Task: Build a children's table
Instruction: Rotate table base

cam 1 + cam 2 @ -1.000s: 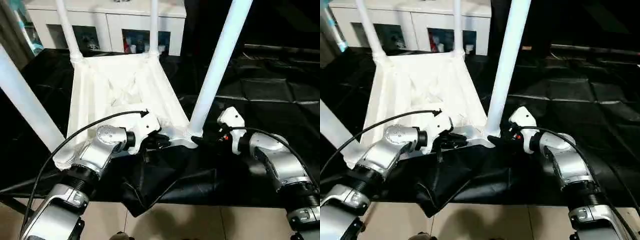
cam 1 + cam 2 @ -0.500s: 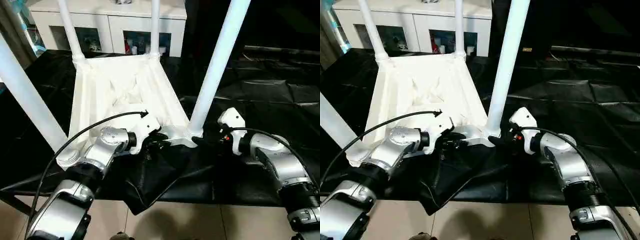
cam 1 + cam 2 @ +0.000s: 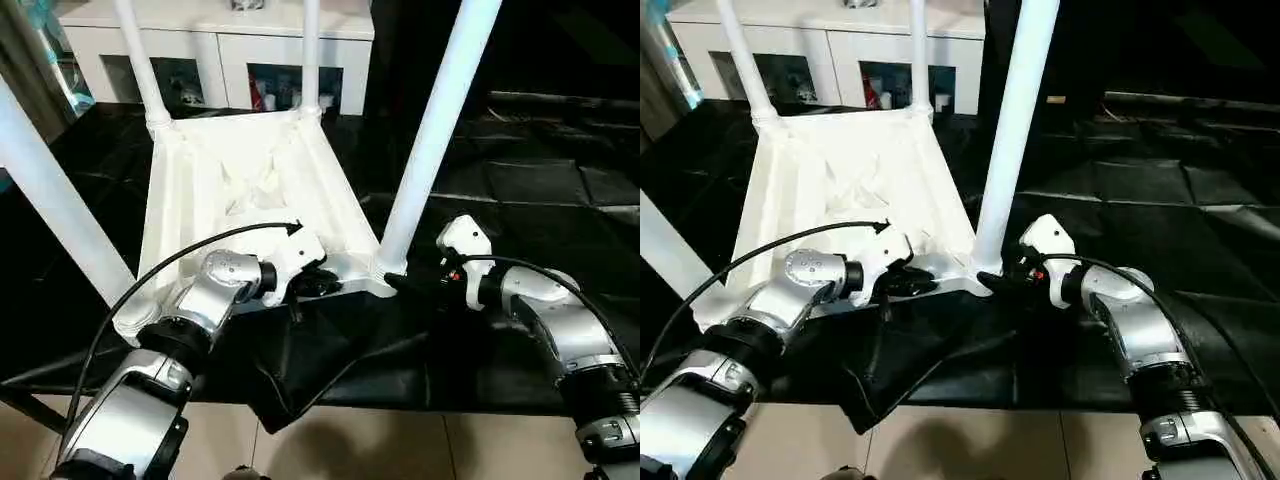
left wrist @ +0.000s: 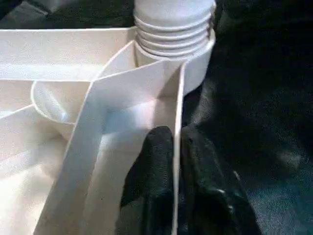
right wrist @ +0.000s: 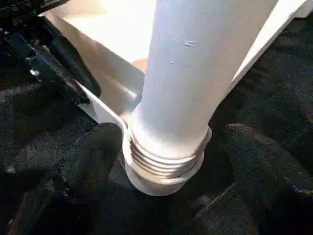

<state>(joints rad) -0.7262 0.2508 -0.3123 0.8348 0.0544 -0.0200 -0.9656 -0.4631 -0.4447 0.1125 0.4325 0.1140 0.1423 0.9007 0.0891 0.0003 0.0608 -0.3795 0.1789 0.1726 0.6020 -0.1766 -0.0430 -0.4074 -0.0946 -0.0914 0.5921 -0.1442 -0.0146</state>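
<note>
The white children's table lies upside down on black cloth, ribbed underside up, with its tube legs standing in the corner sockets. My left gripper is shut on the thin near rim of the top, close to the near right corner; in the left wrist view its black fingers pinch that wall just below the leg's threaded base. My right gripper is open at the foot of the near right leg. Its fingers stand on either side of the socket.
A white glass-door cabinet stands behind the work table. Black cloth covers the table and a loose fold hangs over its front edge. The near left leg rises beside my left forearm.
The head view has shifted slightly. Both grippers keep their places at the near right corner of the table.
</note>
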